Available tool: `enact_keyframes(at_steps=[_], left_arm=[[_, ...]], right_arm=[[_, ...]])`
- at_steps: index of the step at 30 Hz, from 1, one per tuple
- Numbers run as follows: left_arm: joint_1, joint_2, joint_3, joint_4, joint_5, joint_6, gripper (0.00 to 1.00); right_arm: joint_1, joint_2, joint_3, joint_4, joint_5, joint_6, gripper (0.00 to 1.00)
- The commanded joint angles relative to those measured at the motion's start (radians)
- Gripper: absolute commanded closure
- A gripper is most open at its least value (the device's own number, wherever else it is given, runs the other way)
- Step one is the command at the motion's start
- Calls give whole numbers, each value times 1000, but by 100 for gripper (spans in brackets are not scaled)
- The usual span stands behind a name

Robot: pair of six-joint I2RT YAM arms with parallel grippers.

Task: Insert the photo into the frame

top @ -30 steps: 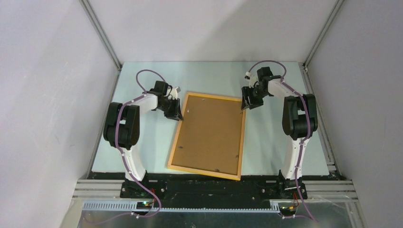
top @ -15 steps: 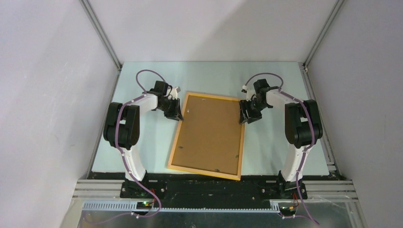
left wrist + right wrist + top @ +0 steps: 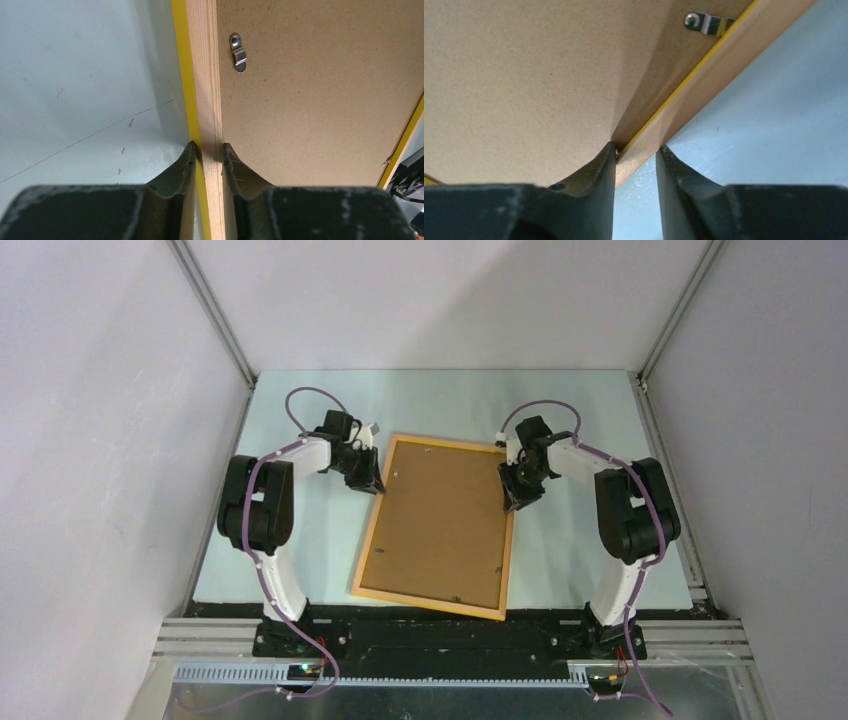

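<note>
Jaws on the left arm are clenched on the left rail of the frame (image 3: pixel 206 75). The right jaws straddle the opposite rail unclamped, with a sliver of counter (image 3: pixel 774 125) showing beside the outer finger (image 3: pixel 674 170). Probably the right grip is meant to take over the frame from the left. It lies face-down, brown backing board (image 3: pixel 310 100) uppermost; the photo is nowhere visible.
</note>
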Motion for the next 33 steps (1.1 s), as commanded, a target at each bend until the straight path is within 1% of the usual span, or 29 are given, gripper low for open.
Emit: enact_keyframes(at_steps=[1,2,3,4,5,8,9,13,16,19,20,23,27,30,33], left_arm=[[3,-6,-2,-24,66,-15,100],[3,-5,1,-25,76,-16,100],[2,-2,3,-25,82,-16,100],[2,1,7,-24,99,-17,98],[0,2,8,-25,118,-17,96],[-3,5,15,-25,158,-12,87],[-9,4,16,-24,176,-10,84],[-34,7,32,-25,211,-1,70],[-51,17,52,-26,204,8,61],[-54,31,87,-34,141,9,51],[-54,38,94,-36,109,8,49],[-57,54,128,-39,60,-7,40],[-60,74,176,-40,-2,-18,35],[-70,86,210,-41,-80,-28,35],[-85,101,242,-41,-114,-34,35]], right_arm=[[-6,8,0,29,87,-6,72],[-22,14,21,24,85,-4,78],[-32,25,34,17,74,5,80],[-56,31,62,13,63,8,84],[-67,50,77,4,46,16,86],[-111,96,147,-13,18,26,92],[-117,102,166,-14,17,28,93],[-139,135,208,-16,14,32,99],[-145,145,212,-16,7,34,100],[-145,140,199,-16,-1,36,100],[-147,135,194,-13,-4,37,100],[-149,121,170,-7,-11,37,100],[-156,119,153,-3,-21,37,100],[-157,121,149,-3,-21,37,100],[-160,118,149,-3,-21,38,100]])
